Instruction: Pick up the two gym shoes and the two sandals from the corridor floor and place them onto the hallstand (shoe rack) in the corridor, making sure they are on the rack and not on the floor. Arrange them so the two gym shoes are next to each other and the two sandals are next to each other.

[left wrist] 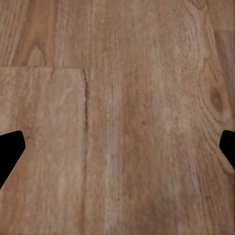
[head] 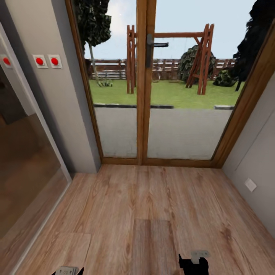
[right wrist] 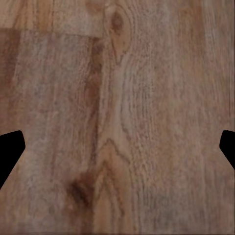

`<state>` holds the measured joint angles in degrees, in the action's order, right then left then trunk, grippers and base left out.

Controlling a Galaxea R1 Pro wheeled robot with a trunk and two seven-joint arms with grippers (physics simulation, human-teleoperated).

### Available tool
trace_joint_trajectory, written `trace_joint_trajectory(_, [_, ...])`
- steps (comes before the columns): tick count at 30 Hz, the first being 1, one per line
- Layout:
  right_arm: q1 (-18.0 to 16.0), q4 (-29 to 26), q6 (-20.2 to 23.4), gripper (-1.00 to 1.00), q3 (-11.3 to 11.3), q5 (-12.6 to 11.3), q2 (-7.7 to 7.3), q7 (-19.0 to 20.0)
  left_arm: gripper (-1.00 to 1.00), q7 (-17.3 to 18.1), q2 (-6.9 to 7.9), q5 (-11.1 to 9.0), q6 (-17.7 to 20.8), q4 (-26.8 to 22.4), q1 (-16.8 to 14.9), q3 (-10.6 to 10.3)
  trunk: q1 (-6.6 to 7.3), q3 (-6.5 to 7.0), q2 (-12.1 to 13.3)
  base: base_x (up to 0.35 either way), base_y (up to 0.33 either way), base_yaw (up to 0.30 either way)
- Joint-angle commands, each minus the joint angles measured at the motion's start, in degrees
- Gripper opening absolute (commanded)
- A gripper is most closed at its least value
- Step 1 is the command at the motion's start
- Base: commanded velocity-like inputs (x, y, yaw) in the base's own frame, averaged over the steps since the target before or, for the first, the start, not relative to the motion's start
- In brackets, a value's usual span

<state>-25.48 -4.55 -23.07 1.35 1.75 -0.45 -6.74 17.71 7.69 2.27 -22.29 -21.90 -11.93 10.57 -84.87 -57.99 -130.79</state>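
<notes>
Shoes and rack are not before me, so I judge nothing is placed yet and all four pieces remain. Wood floor fills the lower frame, light brown with knots, below a glass door. Both my jaws stand apart, holding nothing.

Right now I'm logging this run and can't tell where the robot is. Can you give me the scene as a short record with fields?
setting: end of a corridor, facing a glazed wooden double door
floor: corridor floor of light brown wood planks, with grain and knots
outside: lawn, wooden swing frame, fence
left wall: red buttons on white plates
right wall: white plate low down
left gripper: open, fingers wide apart over planks, holding nothing
right gripper: open, over planks, holding nothing
</notes>
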Motion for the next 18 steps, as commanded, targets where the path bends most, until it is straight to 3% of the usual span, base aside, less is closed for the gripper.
trace_joint_trajectory(1, [-0.06,0.07,-0.13,1.00,0.14,0.19,0.01,-0.29,1.00,0.47,-0.04,0.23,-0.12,0.02,-0.02,0.49,0.01,-0.05,-0.02,0.000,0.000,-0.296])
trace_joint_trajectory(18, [-0.06,0.07,-0.05,1.00,0.06,0.19,0.01,-0.36,1.00,0.39,-0.14,0.04,-0.12,0.02,-0.02,0.67,0.01,-0.05,-0.02,0.000,0.000,-0.296])
